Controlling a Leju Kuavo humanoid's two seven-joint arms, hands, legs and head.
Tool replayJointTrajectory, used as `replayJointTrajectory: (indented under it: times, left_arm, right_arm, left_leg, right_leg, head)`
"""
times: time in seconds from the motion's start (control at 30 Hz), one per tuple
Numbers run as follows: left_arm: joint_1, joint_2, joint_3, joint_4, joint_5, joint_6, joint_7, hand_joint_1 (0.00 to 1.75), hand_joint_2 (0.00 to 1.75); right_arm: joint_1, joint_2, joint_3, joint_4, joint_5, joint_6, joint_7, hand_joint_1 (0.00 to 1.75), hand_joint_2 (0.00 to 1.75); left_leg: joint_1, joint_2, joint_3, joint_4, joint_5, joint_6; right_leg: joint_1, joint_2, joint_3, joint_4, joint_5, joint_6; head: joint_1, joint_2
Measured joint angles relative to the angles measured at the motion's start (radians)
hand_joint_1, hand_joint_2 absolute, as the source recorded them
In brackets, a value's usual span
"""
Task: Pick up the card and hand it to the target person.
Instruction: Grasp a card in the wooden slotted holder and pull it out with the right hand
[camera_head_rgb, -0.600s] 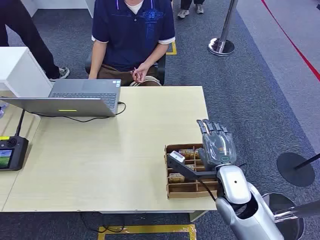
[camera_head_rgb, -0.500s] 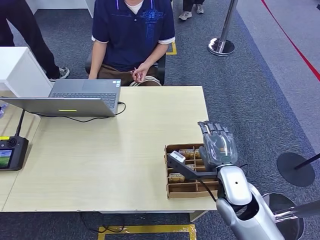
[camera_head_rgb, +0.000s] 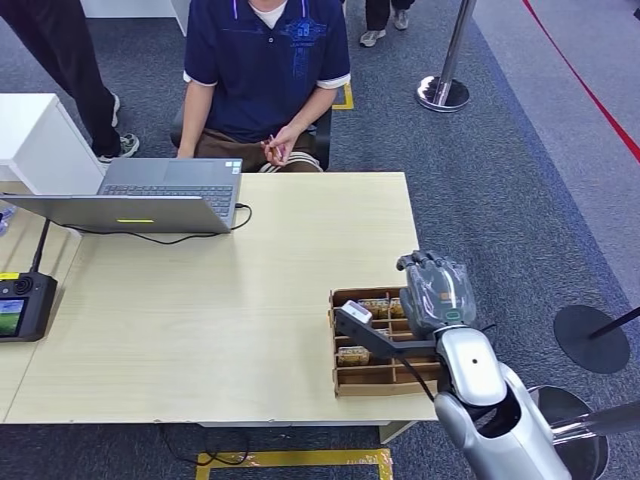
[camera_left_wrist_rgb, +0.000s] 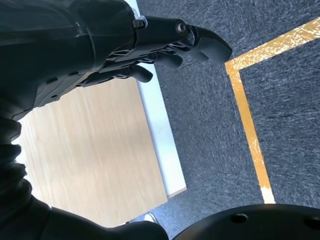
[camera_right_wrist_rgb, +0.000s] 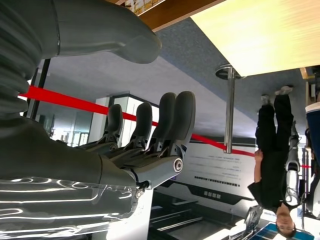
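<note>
Right hand (camera_head_rgb: 436, 292) over the far right corner of the card tray (camera_head_rgb: 336, 378), fingers now curled downward where half a second ago they stretched flat and forward. Holding nothing yet; fingers bent but apart, thumb (camera_right_wrist_rgb: 113, 35) separate from them in the wrist view. Reads as the start of a reach down into the tray, grasp not yet made.

Cards (camera_head_rgb: 353, 354) inside the tray compartments, below and to the near left of the hand, untouched. Small dark device with a pale tip (camera_head_rgb: 355, 315) across the tray's left part, beside the hand's wrist side.

Left hand (camera_left_wrist_rgb: 151, 50) low beside the tabletop edge (camera_left_wrist_rgb: 162, 145), above carpet; fingers straight and loosely together, nothing held.

Edges: tray close to the tabletop's right edge (camera_head_rgb: 411, 230); hand partly past that edge, over carpet. Tray dividers narrow, little slack for fingers.

Open room: broad bare tabletop (camera_head_rgb: 249, 300) to the hand's left and ahead. Seated person (camera_head_rgb: 268, 60) far ahead-left across it, hands in lap. Laptop (camera_head_rgb: 166, 195) well left of that line.
</note>
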Motion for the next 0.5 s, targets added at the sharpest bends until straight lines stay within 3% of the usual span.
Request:
replayJointTrajectory:
  times: [0.17,0.5]
  left_arm:
    - [0.0,0.0,0.0,0.0,0.0,0.0,0.0,0.0,1.75]
    - [0.0,0.0,0.0,0.0,-0.001,0.0,0.002,0.0,1.75]
  right_arm:
    - [-0.01,0.007,0.002,0.02,-0.006,0.013,-0.007,0.79,1.75]
    - [-0.013,0.007,0.003,0.06,-0.023,0.02,-0.008,0.93,1.75]
  left_leg:
    - [0.0,0.0,0.0,0.0,0.0,0.0]
    - [0.0,0.0,0.0,0.0,0.0,0.0]
  right_leg:
    - [0.0,0.0,0.0,0.0,0.0,0.0]
    - [0.0,0.0,0.0,0.0,0.0,0.0]
  head:
    - [0.0,0.0]
    - [0.0,0.0]
